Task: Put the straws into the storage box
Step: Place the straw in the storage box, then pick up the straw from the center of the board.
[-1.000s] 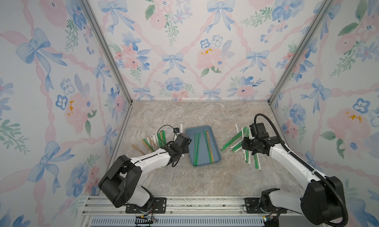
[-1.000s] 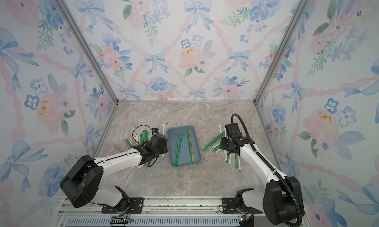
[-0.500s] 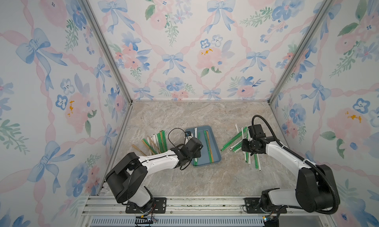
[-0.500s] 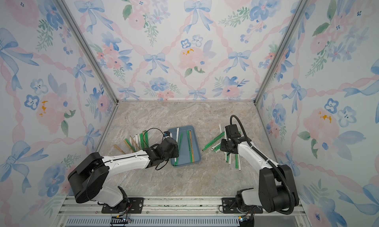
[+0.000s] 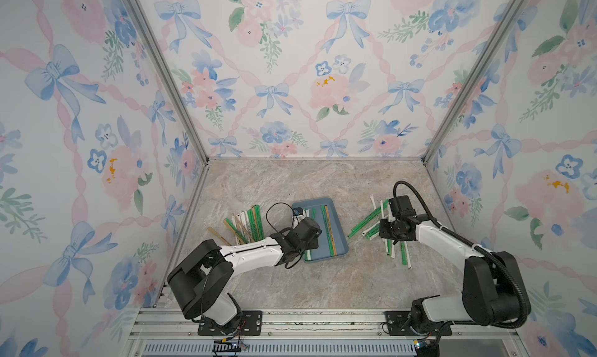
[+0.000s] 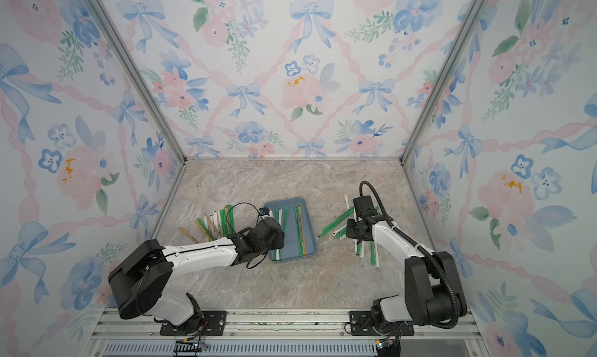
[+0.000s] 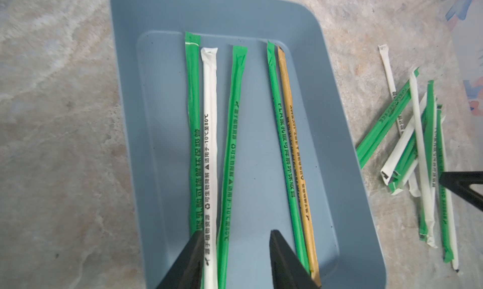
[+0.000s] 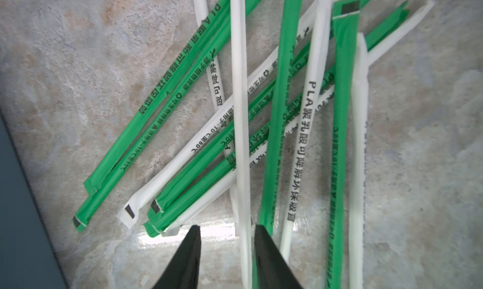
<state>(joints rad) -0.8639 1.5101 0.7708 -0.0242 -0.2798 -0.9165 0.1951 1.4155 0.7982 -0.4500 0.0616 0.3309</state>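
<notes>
While five straws (image 7: 209,144) are already lying flat inside the slate-blue storage box (image 7: 162,117), most of the job is waiting. A fanned heap (image 5: 250,219) of green, white and tan ones is sitting on the marble table (image 5: 290,184) just beside the box on the left arm's side. A crossed heap (image 5: 366,224) of green and white ones is lying near it on the right arm's side.

Those in the box are running lengthwise, parallel to its long walls, ends pointing toward the back wall and toward the robot, splaying only slightly.

The left gripper (image 7: 236,232) is hovering over the box's near end, jaws moderately apart and gripping nothing. The right gripper (image 8: 227,226) is hanging low over its heap, jaws narrowly parted around one white straw (image 8: 240,117) without pinching it. That straw is pointing straight out along the fingers.
</notes>
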